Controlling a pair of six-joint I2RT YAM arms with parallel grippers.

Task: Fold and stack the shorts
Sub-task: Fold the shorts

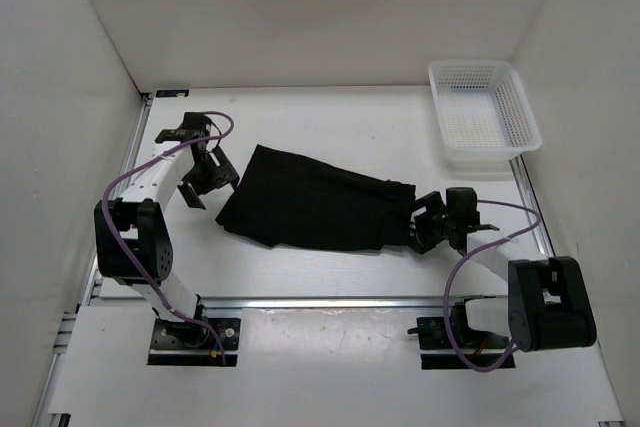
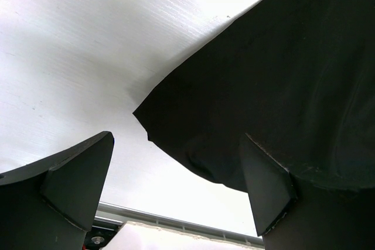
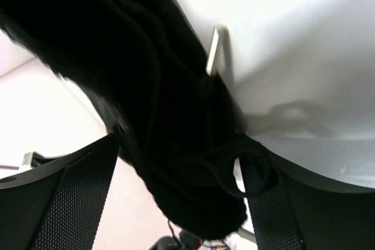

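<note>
The black shorts (image 1: 315,205) lie spread flat across the middle of the table, waistband end to the right. My left gripper (image 1: 207,175) is open at their left edge. In the left wrist view a leg corner of the shorts (image 2: 263,74) lies just ahead of the open gripper (image 2: 176,194), and the right fingertip (image 2: 266,185) overlaps the cloth. My right gripper (image 1: 425,228) is at the waistband end. In the right wrist view its fingers (image 3: 76,197) stand wide apart with the bunched waistband (image 3: 158,133) and a loop of drawstring (image 3: 261,171) between them.
A white plastic mesh basket (image 1: 485,112) stands at the back right of the table. White walls close in the left, back and right sides. An aluminium rail (image 1: 330,300) runs along the near edge, in front of the arm bases.
</note>
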